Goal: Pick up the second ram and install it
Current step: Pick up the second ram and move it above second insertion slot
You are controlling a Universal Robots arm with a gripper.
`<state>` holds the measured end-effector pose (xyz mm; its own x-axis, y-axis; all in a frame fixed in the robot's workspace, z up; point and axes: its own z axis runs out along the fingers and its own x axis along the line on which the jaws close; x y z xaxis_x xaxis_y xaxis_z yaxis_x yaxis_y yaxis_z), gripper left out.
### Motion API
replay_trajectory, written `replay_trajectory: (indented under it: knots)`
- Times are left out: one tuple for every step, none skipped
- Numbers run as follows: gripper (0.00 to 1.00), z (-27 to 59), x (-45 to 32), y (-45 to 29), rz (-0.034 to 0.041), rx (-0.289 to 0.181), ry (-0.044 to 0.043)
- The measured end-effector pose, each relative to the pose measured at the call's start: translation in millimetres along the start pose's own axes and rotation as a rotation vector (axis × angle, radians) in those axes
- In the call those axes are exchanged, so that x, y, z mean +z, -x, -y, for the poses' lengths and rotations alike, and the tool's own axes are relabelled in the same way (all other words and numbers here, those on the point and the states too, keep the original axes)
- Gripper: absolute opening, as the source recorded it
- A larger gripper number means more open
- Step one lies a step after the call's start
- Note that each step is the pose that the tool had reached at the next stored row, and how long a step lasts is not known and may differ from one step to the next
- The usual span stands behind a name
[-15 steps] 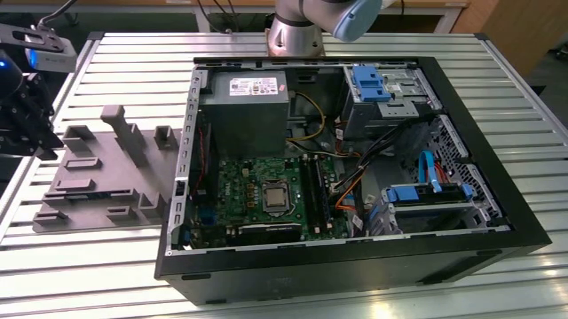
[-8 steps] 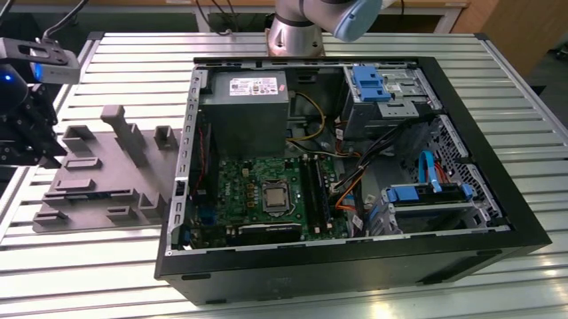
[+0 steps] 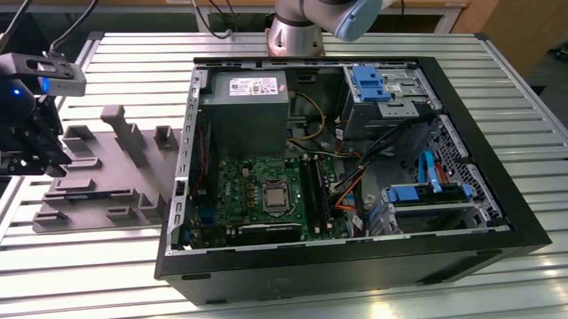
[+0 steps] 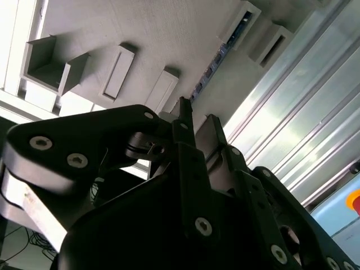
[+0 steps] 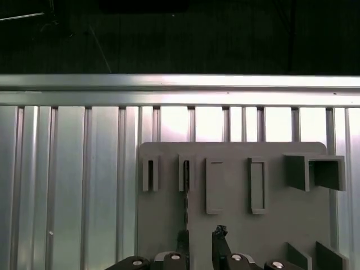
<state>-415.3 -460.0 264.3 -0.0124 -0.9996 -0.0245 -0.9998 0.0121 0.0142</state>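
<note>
Second ram (image 5: 185, 194) sits on edge in the grey holder (image 5: 163, 225) out on the bench (image 3: 133, 53). In both wrist views we see its long axis running straight out ahead of the jaws, with the near end just beside one fingertip (image 5: 183, 242) rather than centred in the gap. Jaws are only open a narrow bit and, far as we can tell, gripping nothing.

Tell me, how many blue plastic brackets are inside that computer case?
2. One bracket sits on the far drive bay; the other sits on the nearer drive cage, at the exterior view's right. Others may be hidden.
</note>
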Motion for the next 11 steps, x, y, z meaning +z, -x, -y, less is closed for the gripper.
replay_trajectory:
  knots:
    - [0.30, 0.1, 1.8, -0.1, 0.0000, 0.000, -0.0001]
    - [0.30, 0.1, 3.7, -0.2, 0.0000, 0.000, -0.0001]
    - [0.30, 0.1, 5.4, -0.3, 0.0000, 0.000, 0.0001]
    - [0.30, 0.2, 6.8, -0.3, 0.0000, 0.000, 0.0000]
    - [0.30, 0.2, 7.9, -0.3, 0.0000, 0.000, -0.0001]
    - [0.30, 0.2, 8.8, -0.4, 0.0000, 0.000, 0.0000]
    - [0.30, 0.2, 9.6, -0.4, 0.0000, 0.000, 0.0000]
    - [0.30, 0.2, 10.4, -0.4, 0.0000, 0.000, 0.0000]
    - [0.30, 0.2, 11.2, -0.4, 0.0000, 0.000, 0.0000]
    - [0.30, 0.2, 12.1, -0.5, 0.0000, 0.000, 0.0000]
    - [0.30, 0.3, 13.0, -0.7, 0.0000, 0.000, 0.0000]
